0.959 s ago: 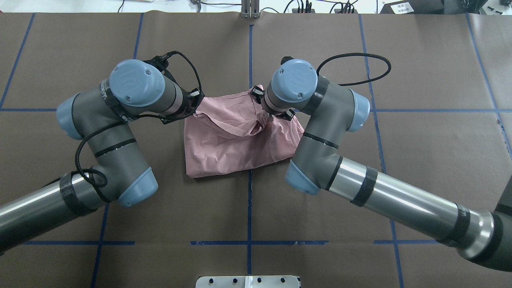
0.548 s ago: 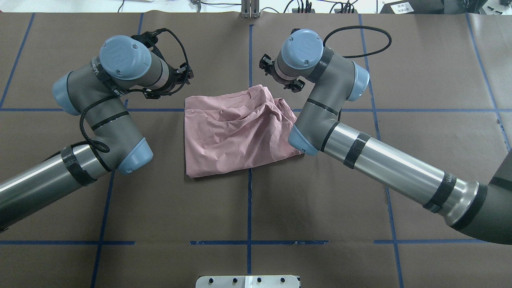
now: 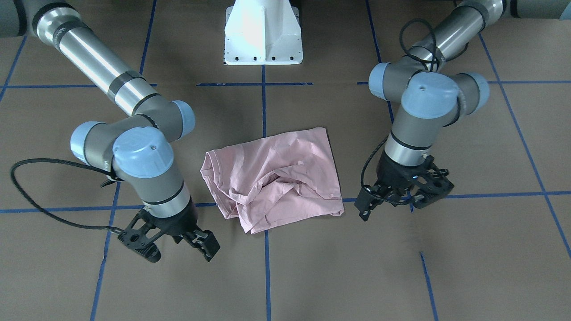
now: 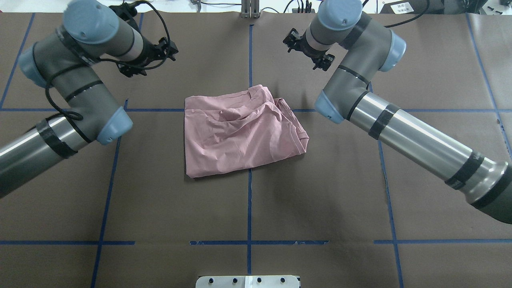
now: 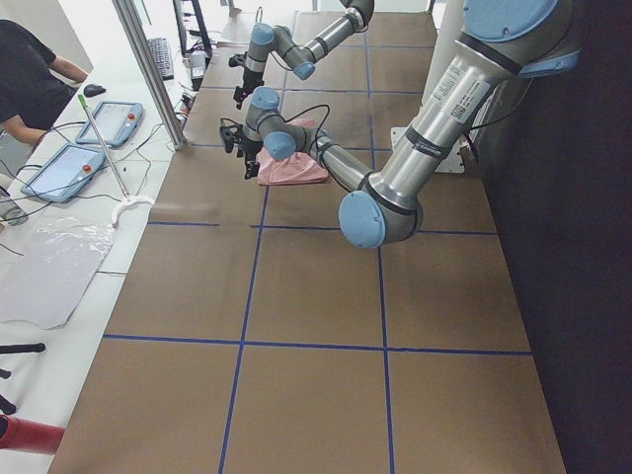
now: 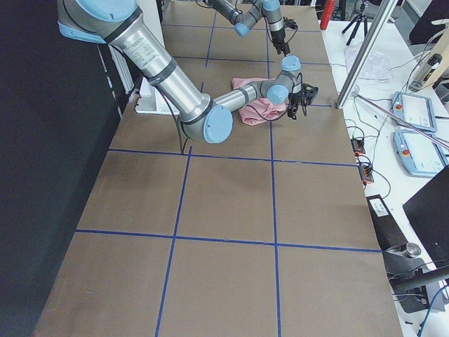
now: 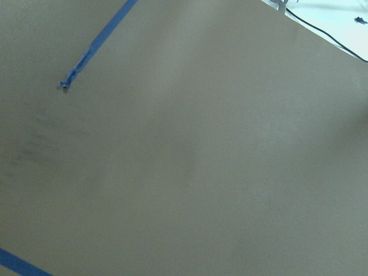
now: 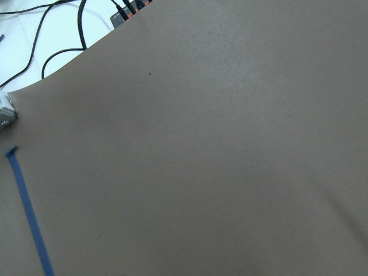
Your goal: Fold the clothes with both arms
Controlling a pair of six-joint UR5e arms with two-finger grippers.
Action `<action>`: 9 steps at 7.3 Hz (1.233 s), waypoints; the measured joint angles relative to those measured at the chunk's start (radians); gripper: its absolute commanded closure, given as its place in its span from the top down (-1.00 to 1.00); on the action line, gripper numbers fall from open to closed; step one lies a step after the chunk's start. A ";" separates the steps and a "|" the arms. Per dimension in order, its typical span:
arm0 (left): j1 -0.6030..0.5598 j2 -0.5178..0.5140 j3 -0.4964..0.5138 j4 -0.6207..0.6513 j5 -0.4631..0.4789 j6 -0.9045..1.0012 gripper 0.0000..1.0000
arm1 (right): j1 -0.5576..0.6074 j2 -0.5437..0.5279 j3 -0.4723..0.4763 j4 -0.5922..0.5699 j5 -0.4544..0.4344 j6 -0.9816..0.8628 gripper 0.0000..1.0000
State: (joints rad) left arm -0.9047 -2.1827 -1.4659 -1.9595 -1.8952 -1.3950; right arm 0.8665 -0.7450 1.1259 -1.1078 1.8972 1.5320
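Observation:
The pale pink T-shirt (image 4: 240,130) lies in a rumpled, roughly folded heap on the brown table cover; its print is hidden. It also shows in the front-facing view (image 3: 274,178). My left gripper (image 4: 150,59) is open and empty, off the table, beyond the shirt's far left corner; the front-facing view shows it too (image 3: 401,200). My right gripper (image 4: 307,52) is open and empty, beyond the shirt's far right corner, and shows in the front-facing view (image 3: 178,253). Neither touches the shirt. Both wrist views show mostly bare cover and blue tape.
Blue tape lines (image 4: 249,180) grid the brown cover. The white pedestal base (image 3: 263,33) stands at the robot's side. Cables and a metal post (image 4: 250,10) line the far edge. Operators' tablets (image 5: 74,168) lie on a side bench.
Both grippers have let go of the shirt's far edge, opened, and moved up and away toward the far side. The lifted cloth has dropped onto the heap.

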 measured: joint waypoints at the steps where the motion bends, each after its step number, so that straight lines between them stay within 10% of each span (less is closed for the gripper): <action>1: -0.073 0.036 -0.027 0.018 -0.050 0.126 1.00 | 0.060 -0.060 0.076 -0.078 0.045 -0.144 1.00; 5: -0.420 0.245 -0.224 0.285 -0.142 0.911 1.00 | 0.399 -0.442 0.434 -0.460 0.226 -1.040 1.00; 9: -0.709 0.428 -0.252 0.430 -0.288 1.615 1.00 | 0.727 -0.751 0.484 -0.660 0.452 -1.734 1.00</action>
State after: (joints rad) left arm -1.6138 -1.7550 -1.7178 -1.5292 -2.1837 0.2202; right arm 1.5935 -1.4956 1.6100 -1.7679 2.3490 -0.2022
